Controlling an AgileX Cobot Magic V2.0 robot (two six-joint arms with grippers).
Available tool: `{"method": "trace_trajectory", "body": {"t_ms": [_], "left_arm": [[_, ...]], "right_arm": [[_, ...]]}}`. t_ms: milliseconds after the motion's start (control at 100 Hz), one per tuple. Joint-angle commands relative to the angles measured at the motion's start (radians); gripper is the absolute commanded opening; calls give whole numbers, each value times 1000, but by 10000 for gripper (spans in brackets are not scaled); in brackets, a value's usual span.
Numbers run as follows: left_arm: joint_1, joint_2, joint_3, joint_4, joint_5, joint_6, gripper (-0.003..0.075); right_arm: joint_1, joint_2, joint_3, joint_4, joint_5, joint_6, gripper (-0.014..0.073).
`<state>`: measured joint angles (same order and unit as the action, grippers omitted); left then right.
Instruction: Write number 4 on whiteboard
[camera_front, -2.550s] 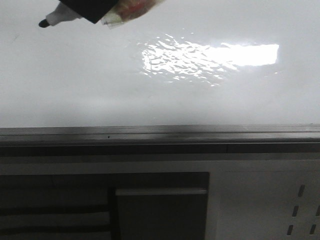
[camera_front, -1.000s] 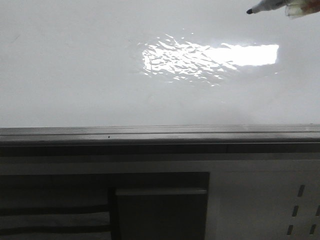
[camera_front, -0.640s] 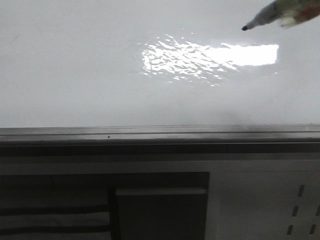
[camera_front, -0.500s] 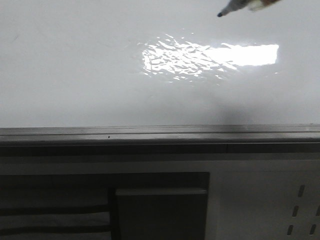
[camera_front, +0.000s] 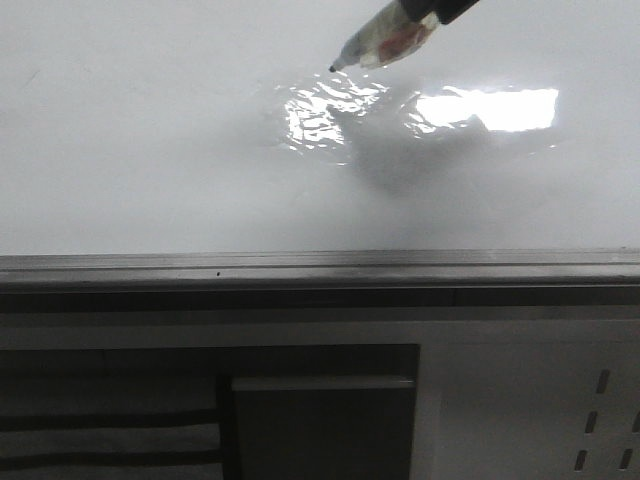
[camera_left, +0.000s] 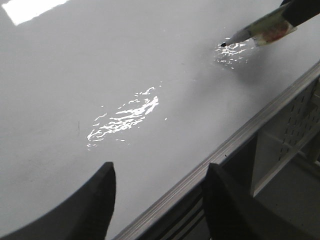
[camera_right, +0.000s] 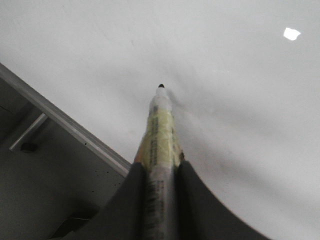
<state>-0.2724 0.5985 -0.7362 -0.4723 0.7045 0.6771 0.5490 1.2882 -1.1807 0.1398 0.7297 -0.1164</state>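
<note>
The whiteboard is a glossy white board with a rippled glare patch and a grey metal frame edge. No number 4 shows on it. My right gripper is shut on a marker with a yellowish taped body. In the front view the marker comes in from the top right, its black tip at or just above the board beside the glare. The marker also shows in the left wrist view. My left gripper is open and empty, over the board's near edge.
Below the frame edge is a dark recess with a grey box and a white perforated panel at the lower right. The frame edge runs diagonally in the left wrist view and also shows in the right wrist view.
The marker has moved left and down from the top right of the board, and its tip now sits by the glare patch. Its shadow now falls across the glare.
</note>
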Motion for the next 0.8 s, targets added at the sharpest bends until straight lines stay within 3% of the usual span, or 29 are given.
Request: {"method": "trace_trajectory", "body": {"t_ms": [0, 280, 540, 790], "left_arm": [[2, 1, -26, -33, -72, -13, 365], [2, 1, -26, -33, -72, -13, 365], [2, 1, -26, -33, -72, -13, 365], [2, 1, -26, -33, -72, -13, 365]], "right_arm": [[1, 9, -33, 10, -88, 2, -64], [2, 126, -29, 0, -28, 2, -64], [-109, 5, -31, -18, 105, 2, -64], [-35, -31, -33, 15, 35, -17, -64]]}}
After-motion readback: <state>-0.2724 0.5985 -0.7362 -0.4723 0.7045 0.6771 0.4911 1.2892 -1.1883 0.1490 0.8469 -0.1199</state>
